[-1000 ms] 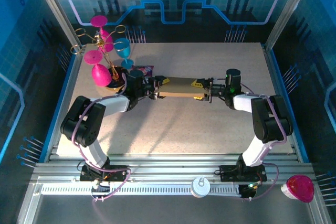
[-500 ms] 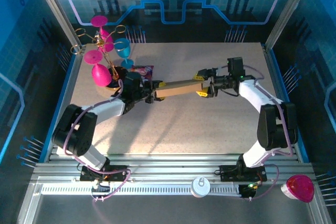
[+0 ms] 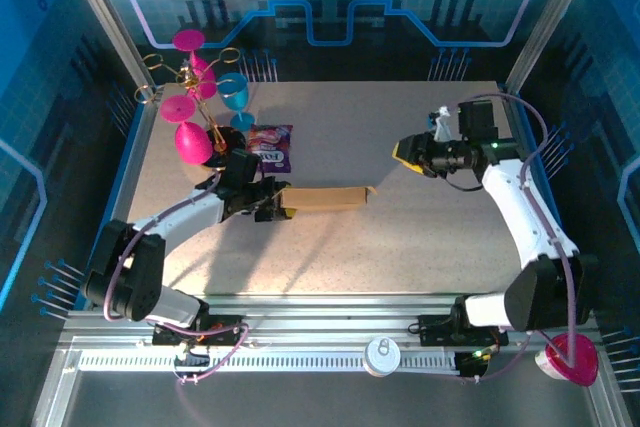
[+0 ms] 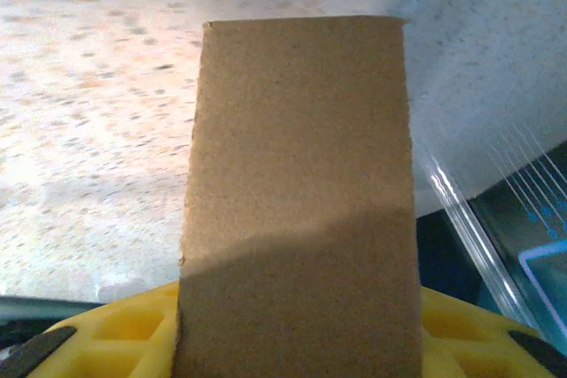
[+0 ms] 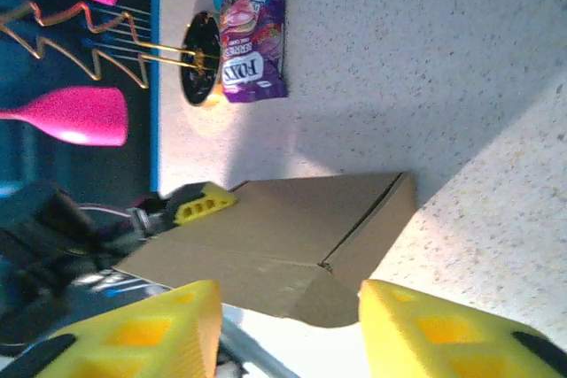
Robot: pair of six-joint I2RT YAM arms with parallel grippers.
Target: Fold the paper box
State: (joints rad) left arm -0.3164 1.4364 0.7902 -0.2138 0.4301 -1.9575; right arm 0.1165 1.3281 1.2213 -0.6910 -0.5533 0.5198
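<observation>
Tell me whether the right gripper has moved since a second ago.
Yes. The right gripper has let go of the paper box and pulled away, toward the back-right corner of the table, jaws open.

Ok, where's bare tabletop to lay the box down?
Bare: the wide near strip between the paper box and the table's front edge, and the far middle behind it. Crowded: far-left corner, snack packet beside the glass rack.

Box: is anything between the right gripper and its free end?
Nothing visible. Bare table lies between the open right gripper and the box, whose other end the left gripper holds. The packet sits farther back, clear of that path.
</observation>
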